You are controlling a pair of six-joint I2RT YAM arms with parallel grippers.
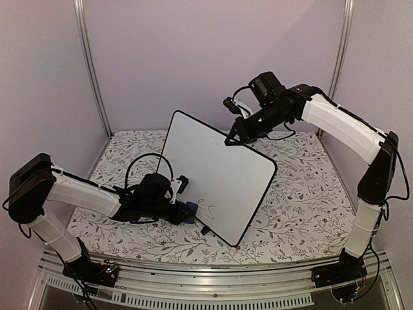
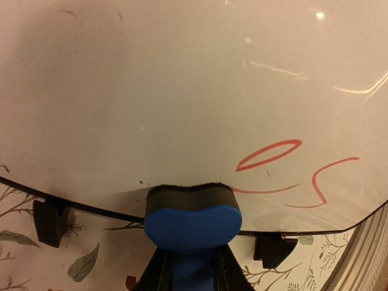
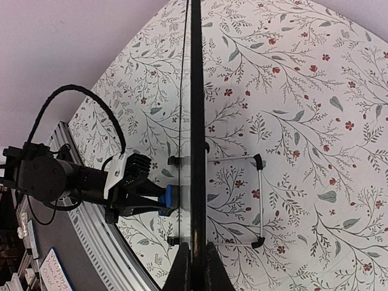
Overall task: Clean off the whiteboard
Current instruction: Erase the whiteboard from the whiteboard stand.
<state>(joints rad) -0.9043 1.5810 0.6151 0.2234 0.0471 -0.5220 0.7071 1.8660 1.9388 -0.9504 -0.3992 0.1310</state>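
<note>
The whiteboard (image 1: 219,174) stands upright on the table, angled across its middle, with my right gripper (image 1: 231,139) shut on its top edge. In the right wrist view the board is edge-on (image 3: 197,121) and runs down between the right gripper (image 3: 197,264) jaws. My left gripper (image 1: 184,212) is shut on a blue eraser (image 1: 190,212), whose dark felt face presses against the board's lower left front. The left wrist view has the eraser (image 2: 193,221) at the board's (image 2: 182,91) bottom rim, with red handwriting (image 2: 285,173) just to its right.
A floral cloth (image 1: 303,194) covers the table. Behind the board a wire stand (image 3: 260,200) props it, and small black feet (image 2: 48,221) rest on the cloth. An aluminium rail (image 1: 213,284) runs along the near edge. Walls close in at the back and sides.
</note>
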